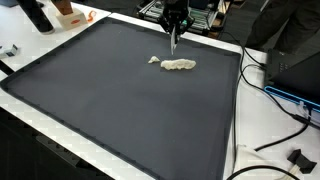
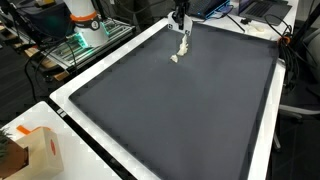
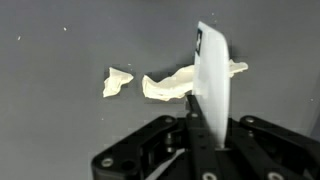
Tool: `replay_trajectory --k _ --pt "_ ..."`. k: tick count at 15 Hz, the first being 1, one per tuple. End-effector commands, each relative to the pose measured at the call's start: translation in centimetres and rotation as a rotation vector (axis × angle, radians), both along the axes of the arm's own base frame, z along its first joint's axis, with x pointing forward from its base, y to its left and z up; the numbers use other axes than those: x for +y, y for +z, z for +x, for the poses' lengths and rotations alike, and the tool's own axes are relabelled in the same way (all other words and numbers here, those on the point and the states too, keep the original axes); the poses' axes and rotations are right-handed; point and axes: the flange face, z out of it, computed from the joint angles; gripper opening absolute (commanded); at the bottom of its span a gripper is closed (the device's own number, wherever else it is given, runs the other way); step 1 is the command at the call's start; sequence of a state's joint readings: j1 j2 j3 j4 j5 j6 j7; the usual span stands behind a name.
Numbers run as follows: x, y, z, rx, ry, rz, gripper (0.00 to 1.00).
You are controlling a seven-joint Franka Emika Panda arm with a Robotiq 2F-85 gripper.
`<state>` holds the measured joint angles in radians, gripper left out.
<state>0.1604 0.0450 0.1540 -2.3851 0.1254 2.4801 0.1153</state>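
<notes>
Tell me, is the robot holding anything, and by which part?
Yes, a flat white tool, pinched by the gripper at its top end, blade hanging down.

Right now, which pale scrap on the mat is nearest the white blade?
The longer scrap, at the white blade; the small scrap lies apart, farther off.

- We record a dark grey mat (image 1: 120, 105) lying flat over nearly the whole work surface, evenly lit from above.
- A white tabletop (image 1: 258, 165) shows as a narrow border around the mat in both exterior views.
- Black cables (image 1: 272, 144) trail loosely across that border on one side.
- A cardboard box (image 2: 38, 152) stands on a table corner.
- Beyond the table edge we note a wire rack (image 2: 55, 50) with a green glow, and dark floor (image 2: 20, 95).
</notes>
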Motion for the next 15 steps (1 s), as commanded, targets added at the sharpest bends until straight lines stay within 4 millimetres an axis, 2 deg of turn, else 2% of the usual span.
replay_trajectory --k 1,4,9,11,15 --pt "0.3 0.4 -0.7 -0.024 0.029 -0.069 0.01" --pt "0.3 0.2 0.0 -0.020 0.043 -0.058 0.04" --pt "0.3 0.3 0.0 -0.025 0.052 -0.065 0.04" --pt "0.6 -1.7 0.7 -0.005 0.078 -0.082 0.01" --pt "1.0 -3.8 1.4 -0.015 0.108 -0.103 0.01"
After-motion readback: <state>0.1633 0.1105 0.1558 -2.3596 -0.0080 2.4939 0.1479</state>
